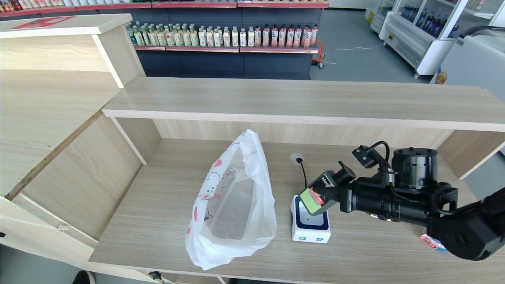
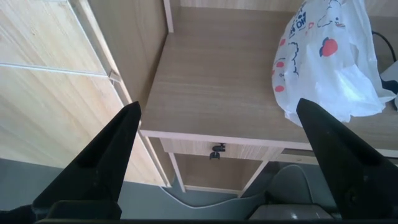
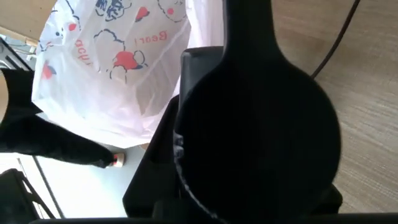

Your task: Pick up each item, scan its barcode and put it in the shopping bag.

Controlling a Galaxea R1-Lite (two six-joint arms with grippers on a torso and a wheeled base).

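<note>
A white shopping bag point(image 1: 232, 201) with cartoon prints stands open in the middle of the wooden counter point(image 1: 150, 221). To its right sits a white scanner point(image 1: 311, 227) with a dark blue top. My right gripper point(image 1: 321, 193) is shut on a small green item with a red label point(image 1: 311, 200), held tilted just above the scanner. In the right wrist view a dark round shape hides most of the scene, with the bag point(image 3: 112, 62) behind it. My left gripper point(image 2: 217, 106) is open and holds nothing, off the counter's front left edge, with the bag point(image 2: 323, 56) beyond it.
A red and white packet point(image 1: 432, 241) lies on the counter under my right arm. A black cable point(image 1: 303, 173) runs from a grommet to the scanner. A raised ledge point(image 1: 300, 98) borders the back and a wooden side wall point(image 1: 83, 173) the left.
</note>
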